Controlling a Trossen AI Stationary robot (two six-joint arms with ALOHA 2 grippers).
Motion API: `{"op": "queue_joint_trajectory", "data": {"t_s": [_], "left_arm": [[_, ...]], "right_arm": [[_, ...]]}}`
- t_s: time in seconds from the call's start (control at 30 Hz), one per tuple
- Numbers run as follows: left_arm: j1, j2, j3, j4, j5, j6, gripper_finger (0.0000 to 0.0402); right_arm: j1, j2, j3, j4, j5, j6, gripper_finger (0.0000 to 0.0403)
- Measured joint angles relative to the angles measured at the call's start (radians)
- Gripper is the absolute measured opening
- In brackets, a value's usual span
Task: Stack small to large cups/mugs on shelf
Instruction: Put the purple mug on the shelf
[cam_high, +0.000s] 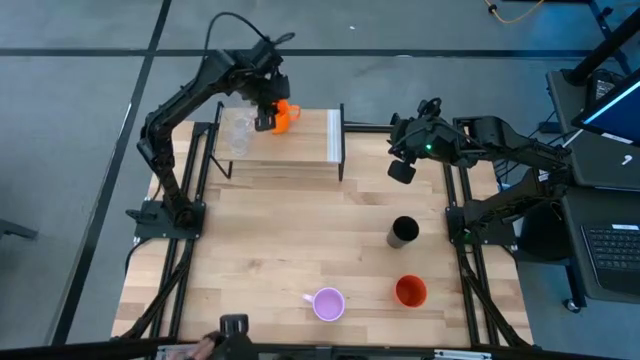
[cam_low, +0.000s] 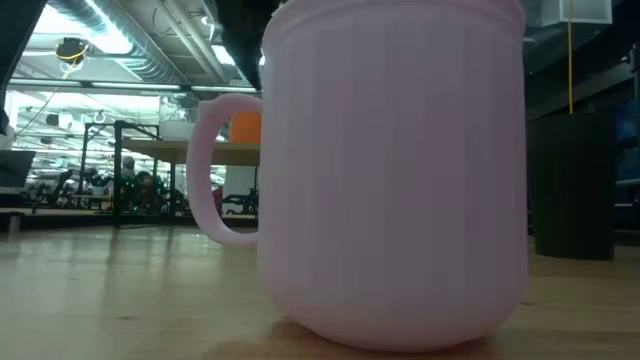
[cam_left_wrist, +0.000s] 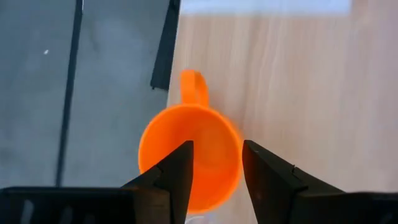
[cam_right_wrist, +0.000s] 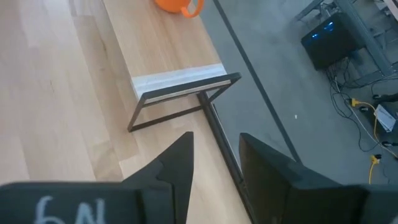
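On the shelf (cam_high: 305, 140): one orange mug (cam_high: 285, 114) at its back edge, and two clear glasses (cam_high: 239, 133) just beside it.
On the counter (cam_high: 280, 240): three vessels, one black tumbler (cam_high: 403, 231), one red-orange cup (cam_high: 411, 291), one lilac mug (cam_high: 328, 303) at the near edge.
Writing: white marks on the right wrist housing, too cut off to read.
Left gripper (cam_left_wrist: 216, 167): above the orange mug, jaws spread, nothing pinched.
Right gripper (cam_right_wrist: 216, 155): off the shelf's right end, jaws parted, holding nothing.
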Motion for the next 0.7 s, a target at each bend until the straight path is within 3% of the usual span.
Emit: {"op": "queue_joint_trajectory", "data": {"t_s": [0.2,0.37,0.7], "left_arm": [[-0.065,-0.002,0.125,-0.175,0.218,-0.123,0.0132],[-0.176,-0.006,0.121,-0.202,0.39,-0.264,0.0132],[-0.516,-0.01,0.028,-0.2,0.415,-0.325,0.0127]], "right_arm": [[0.0,0.0,0.0,0.0,0.0,0.0,0.0129],[0.0,0.0,0.0,0.0,-0.023,0.002,0.0129],[0.001,0.0,0.0,-0.004,-0.205,0.12,0.0129]]}}
